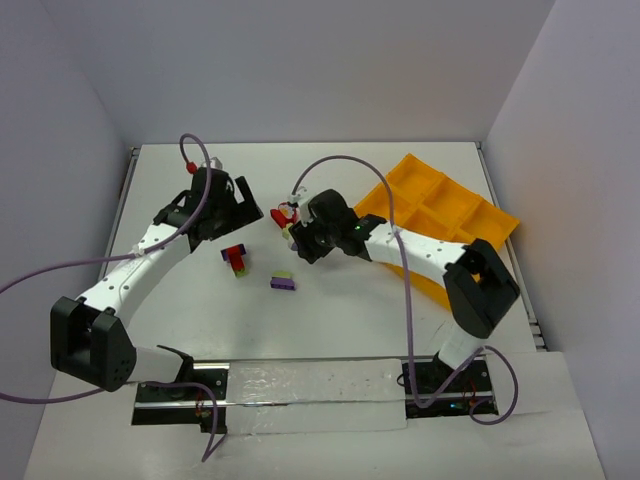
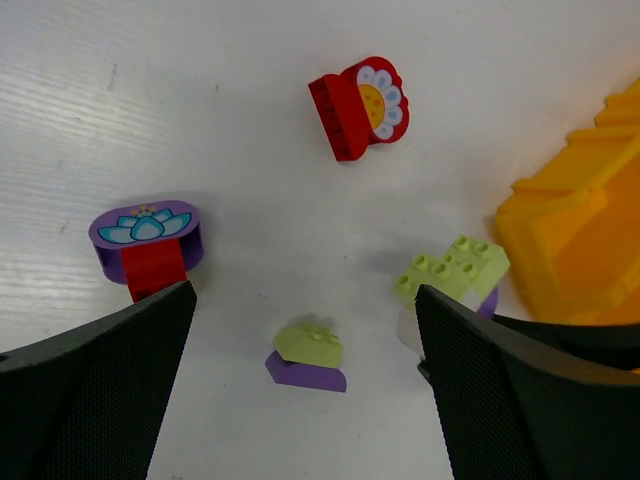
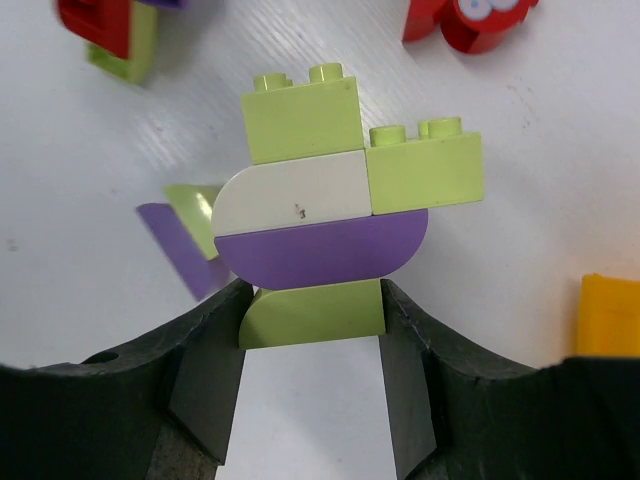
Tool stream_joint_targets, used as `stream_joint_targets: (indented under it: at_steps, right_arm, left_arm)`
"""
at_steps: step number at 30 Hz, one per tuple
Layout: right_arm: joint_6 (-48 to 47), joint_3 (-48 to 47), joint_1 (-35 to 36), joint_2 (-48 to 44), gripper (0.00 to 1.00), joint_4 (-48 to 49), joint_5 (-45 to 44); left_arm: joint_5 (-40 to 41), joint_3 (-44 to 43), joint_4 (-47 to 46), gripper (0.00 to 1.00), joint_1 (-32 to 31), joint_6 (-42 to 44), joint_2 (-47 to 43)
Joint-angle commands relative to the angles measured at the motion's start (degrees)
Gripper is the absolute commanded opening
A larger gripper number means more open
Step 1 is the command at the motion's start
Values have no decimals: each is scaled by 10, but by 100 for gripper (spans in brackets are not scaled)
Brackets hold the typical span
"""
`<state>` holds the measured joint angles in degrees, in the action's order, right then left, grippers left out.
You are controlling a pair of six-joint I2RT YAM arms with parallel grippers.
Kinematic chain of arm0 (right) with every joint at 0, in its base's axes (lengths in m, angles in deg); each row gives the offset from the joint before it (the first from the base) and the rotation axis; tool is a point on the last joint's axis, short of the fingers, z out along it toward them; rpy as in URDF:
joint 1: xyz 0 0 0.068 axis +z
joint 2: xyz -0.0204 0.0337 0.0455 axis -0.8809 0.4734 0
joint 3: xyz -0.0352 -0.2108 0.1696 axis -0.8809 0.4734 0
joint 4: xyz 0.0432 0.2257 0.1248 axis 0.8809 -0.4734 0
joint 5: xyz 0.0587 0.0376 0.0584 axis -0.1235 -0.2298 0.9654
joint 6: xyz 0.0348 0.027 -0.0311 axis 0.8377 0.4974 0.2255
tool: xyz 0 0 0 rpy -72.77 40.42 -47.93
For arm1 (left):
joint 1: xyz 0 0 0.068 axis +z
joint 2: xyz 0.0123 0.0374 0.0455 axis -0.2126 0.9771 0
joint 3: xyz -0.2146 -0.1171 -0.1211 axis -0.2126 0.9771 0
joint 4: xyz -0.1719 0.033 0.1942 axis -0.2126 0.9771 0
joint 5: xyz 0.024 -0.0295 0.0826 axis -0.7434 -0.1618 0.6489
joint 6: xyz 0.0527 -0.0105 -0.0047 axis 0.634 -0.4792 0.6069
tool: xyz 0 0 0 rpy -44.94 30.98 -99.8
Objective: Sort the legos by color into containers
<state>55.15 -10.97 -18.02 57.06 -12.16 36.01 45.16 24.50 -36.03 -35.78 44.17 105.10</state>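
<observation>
The left claw (image 1: 228, 208) hangs over the counter (image 1: 330, 320) left of its middle. It is spread wide and grips nothing, and its black pads (image 2: 110, 390) have a fine mesh texture. Below it on the matte white surface lies a purple oval brick (image 2: 148, 232) printed with a lotus. A red brick (image 2: 155, 272) is stuck to its front, its lower end cut off by a pad.

Nearer the middle sits a small two-brick stack (image 2: 308, 355), rounded yellow-green over purple. Closer to the far edge, a glossy red daisy brick (image 2: 360, 105) with a scalloped outline lies tilted.

The right claw (image 3: 312, 300), near the counter's centre, is clamped on the lowest yellow-green brick (image 3: 315, 318) of a mixed clump (image 3: 330, 200). The rest of the clump is two studded yellow-green blocks, a white half-round and a purple half-round. The clump is held clear of the surface.

The orange-yellow tray (image 1: 440, 205), with raised dividers, lies at the far right corner, its near side hidden by the right arm (image 1: 430, 250).
</observation>
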Motion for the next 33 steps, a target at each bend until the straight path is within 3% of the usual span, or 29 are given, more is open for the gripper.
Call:
stream_joint_targets:
  at_steps: [1,9,16,33]
  right_arm:
    - [8,31,-2,-73,33,30,32]
    - [8,46,-1,-133,33,26,52]
    - [8,45,-2,-143,33,20,51]
    - [24,42,-2,-157,33,26,64]
  left_arm:
    - [-204,33,-120,99,30,-17,-27]
    - [-387,93,-255,99,45,-53,-34]
    - [-477,147,-375,99,51,-98,-34]
    - [-543,170,-429,99,50,-104,27]
